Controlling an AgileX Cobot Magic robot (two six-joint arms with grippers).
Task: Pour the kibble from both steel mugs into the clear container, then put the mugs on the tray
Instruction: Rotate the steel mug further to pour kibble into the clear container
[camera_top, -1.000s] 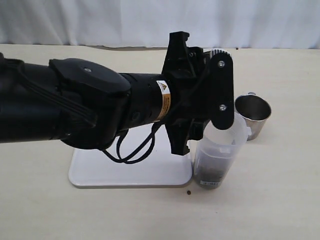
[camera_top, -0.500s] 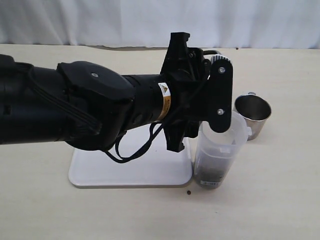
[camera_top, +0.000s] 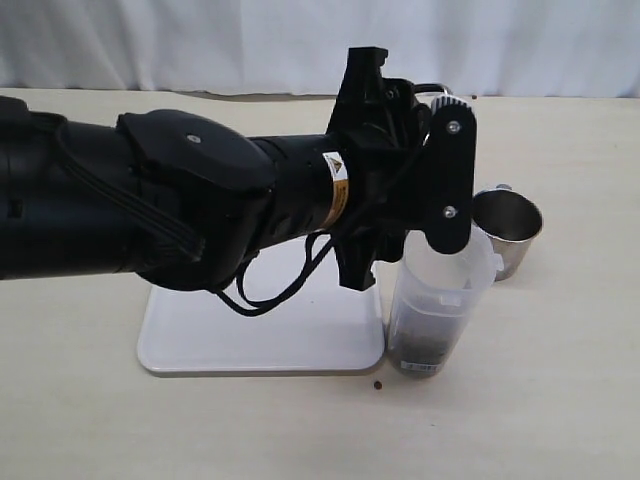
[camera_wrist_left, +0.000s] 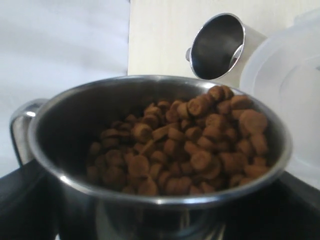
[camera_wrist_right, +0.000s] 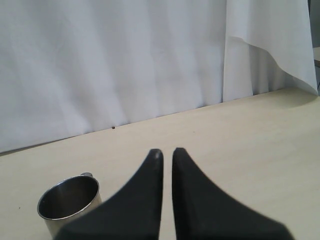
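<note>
My left gripper (camera_top: 425, 165) is shut on a steel mug (camera_wrist_left: 75, 150) full of reddish-brown kibble (camera_wrist_left: 185, 145), held above the clear container (camera_top: 440, 290). In the exterior view the arm hides this mug's body. In the left wrist view the mug is tipped toward the container's rim (camera_wrist_left: 280, 75), with the kibble piled on that side. The container has kibble (camera_top: 423, 342) in its lower part. An empty steel mug (camera_top: 508, 225) stands upright just right of the container and also shows as the mug (camera_wrist_right: 70, 200) in the right wrist view. The white tray (camera_top: 230, 335) lies left of the container. My right gripper (camera_wrist_right: 166, 152) is shut on nothing.
One stray pellet (camera_top: 378, 385) lies on the table in front of the tray's right corner. A white curtain (camera_top: 200, 40) hangs along the table's far edge. The bulky left arm (camera_top: 150, 210) reaches over the tray.
The left gripper and its mug have risen slightly and shifted a little right above the container. The empty mug, container and tray have not moved.
</note>
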